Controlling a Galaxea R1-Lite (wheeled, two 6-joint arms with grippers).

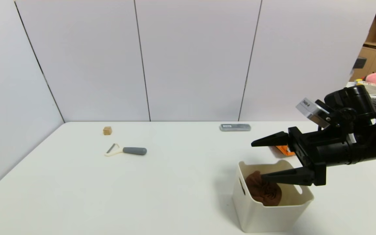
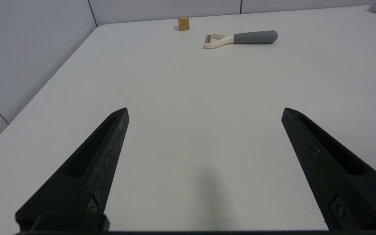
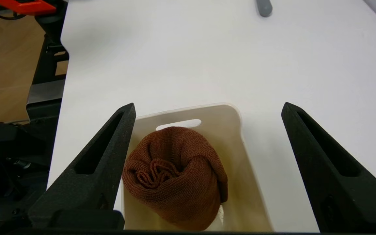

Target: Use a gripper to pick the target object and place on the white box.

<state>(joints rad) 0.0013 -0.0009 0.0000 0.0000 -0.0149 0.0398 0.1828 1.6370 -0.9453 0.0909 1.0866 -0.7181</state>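
Note:
The dark brown towel (image 1: 263, 191) (image 3: 175, 176) lies bundled inside the cream-white box (image 1: 266, 215) (image 3: 237, 140) at the table's front right. My right gripper (image 1: 258, 160) (image 3: 207, 109) hovers open above the box, with its jaws wide apart and clear of the towel. Nothing is held between them. In its own wrist view my left gripper (image 2: 204, 112) is open over bare table; the head view does not show it.
A grey-handled peeler (image 1: 126, 150) (image 2: 240, 38) and a small tan cube (image 1: 107, 130) (image 2: 183, 23) lie at the back left. A flat grey case (image 1: 235, 127) sits at the back. An orange bag (image 1: 284, 150) peeks out behind the right gripper.

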